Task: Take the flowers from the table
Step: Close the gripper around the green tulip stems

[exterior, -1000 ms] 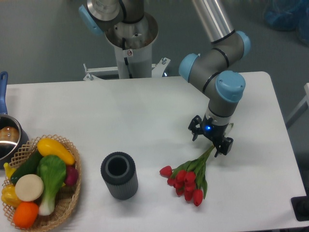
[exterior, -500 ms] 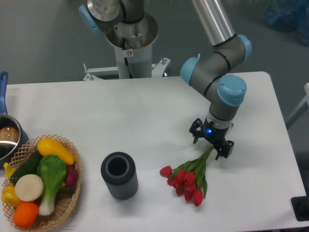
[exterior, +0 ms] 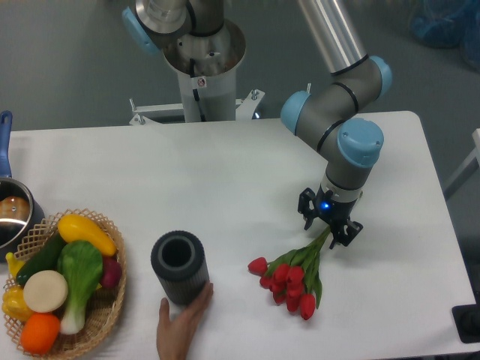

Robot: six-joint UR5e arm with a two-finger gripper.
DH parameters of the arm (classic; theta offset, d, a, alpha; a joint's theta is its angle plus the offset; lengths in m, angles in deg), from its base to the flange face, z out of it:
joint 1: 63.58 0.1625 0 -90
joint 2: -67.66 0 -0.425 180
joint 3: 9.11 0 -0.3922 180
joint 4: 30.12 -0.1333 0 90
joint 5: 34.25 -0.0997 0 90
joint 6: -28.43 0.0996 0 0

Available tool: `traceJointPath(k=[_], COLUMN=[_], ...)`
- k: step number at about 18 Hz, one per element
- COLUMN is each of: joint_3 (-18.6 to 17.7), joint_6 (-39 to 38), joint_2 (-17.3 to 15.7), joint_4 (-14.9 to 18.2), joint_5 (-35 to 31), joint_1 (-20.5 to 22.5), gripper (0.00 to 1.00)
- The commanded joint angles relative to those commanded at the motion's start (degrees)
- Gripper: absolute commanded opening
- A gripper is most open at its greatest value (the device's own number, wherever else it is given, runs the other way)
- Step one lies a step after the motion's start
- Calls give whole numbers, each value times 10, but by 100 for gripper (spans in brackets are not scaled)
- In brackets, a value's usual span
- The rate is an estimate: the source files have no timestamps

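On the white counter [exterior: 225, 180], right of centre: the flowers [exterior: 292, 274], red tulip buds lying flat, stems angled up toward the claw [exterior: 328, 226], whose fingers straddle the stem ends; whether they grip cannot be told. Left of the bunch: dark cylinder [exterior: 179, 267], upright, a hand [exterior: 180, 325] touching its base; far left, wicker basket [exterior: 105, 315] of toy produce.

I see the white bench [exterior: 225, 180] carrying four things. A wicker basket [exterior: 105, 315] of toy vegetables sits at its front left, with a pot [exterior: 13, 214] just behind at the edge. A dark cylinder [exterior: 180, 268] stands upright near the front middle, and the flowers [exterior: 294, 276] lie flat to its right.
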Motion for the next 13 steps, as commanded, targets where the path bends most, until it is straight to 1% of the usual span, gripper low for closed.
traceJointPath(k=[3, 7, 8, 10, 12, 13], joint_3=[3, 4, 6, 7, 7, 7], joint_6=[-3, -3, -3, -3, -3, -3], joint_2=[-1, -2, -2, -1, -1, -1], joint_4=[1, 0, 0, 1, 1, 1], joint_5=[0, 0, 0, 0, -1, -1], joint_1=[0, 1, 1, 1, 1, 1], gripper=[43, 34, 28, 25, 24, 20])
